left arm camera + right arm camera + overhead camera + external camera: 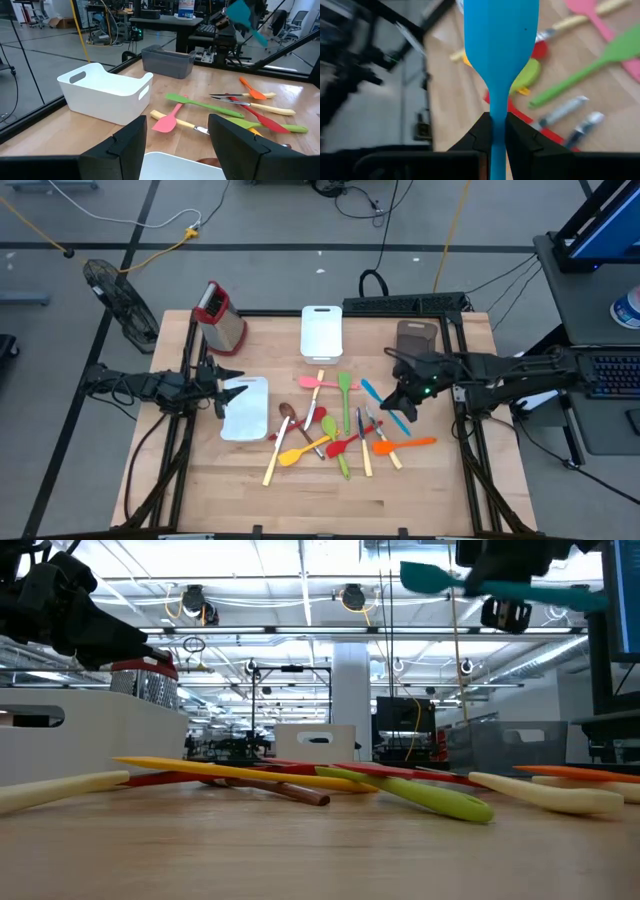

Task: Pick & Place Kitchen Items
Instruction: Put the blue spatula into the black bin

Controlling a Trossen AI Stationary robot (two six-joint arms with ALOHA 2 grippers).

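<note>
No text, label, brand, number or sign can be read in any of the views. In the left wrist view, a box (186,7) at the upper middle of the frame, standing on a dark desk in the room behind, carries print, but it is too small to make out.

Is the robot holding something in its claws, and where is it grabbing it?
Yes. The right claw is shut on the blue spatula, pinching its thin handle just below the blade, up above the table. The left claw is open and holds nothing.

Wooden table (430,490): utensil pile (335,430), trays (321,332), grater (221,317).
</note>
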